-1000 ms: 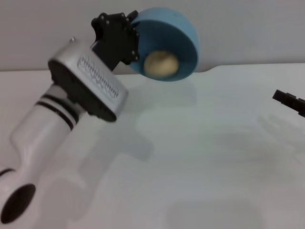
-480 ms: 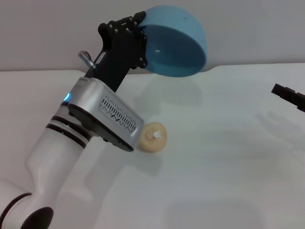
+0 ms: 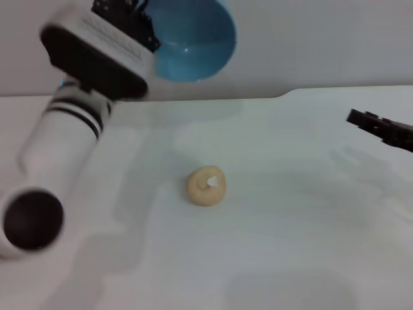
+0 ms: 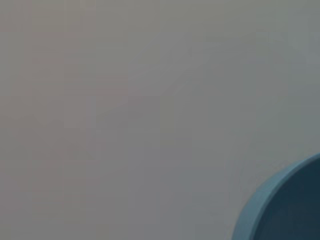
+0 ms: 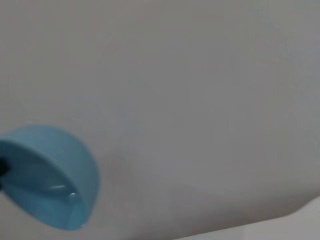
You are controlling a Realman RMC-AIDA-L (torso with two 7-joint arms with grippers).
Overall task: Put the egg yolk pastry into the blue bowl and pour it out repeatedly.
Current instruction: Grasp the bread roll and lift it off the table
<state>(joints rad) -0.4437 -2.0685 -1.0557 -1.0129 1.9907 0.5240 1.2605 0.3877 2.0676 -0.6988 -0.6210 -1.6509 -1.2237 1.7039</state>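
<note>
Since 1 second ago the egg yolk pastry (image 3: 206, 186) has dropped out of the blue bowl (image 3: 191, 40) and now lies alone on the white table (image 3: 290, 245), while the left gripper (image 3: 122, 16) has moved the tipped, empty bowl sideways, gripping its rim. That pour looks complete; refilling comes next. The right gripper (image 3: 381, 129) waits at the table's right edge, and I cannot tell how its fingers stand.

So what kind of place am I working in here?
Probably a lab test bench, not a kitchen: a bare white table against a plain wall, holding only the egg yolk pastry, the blue bowl held above.
</note>
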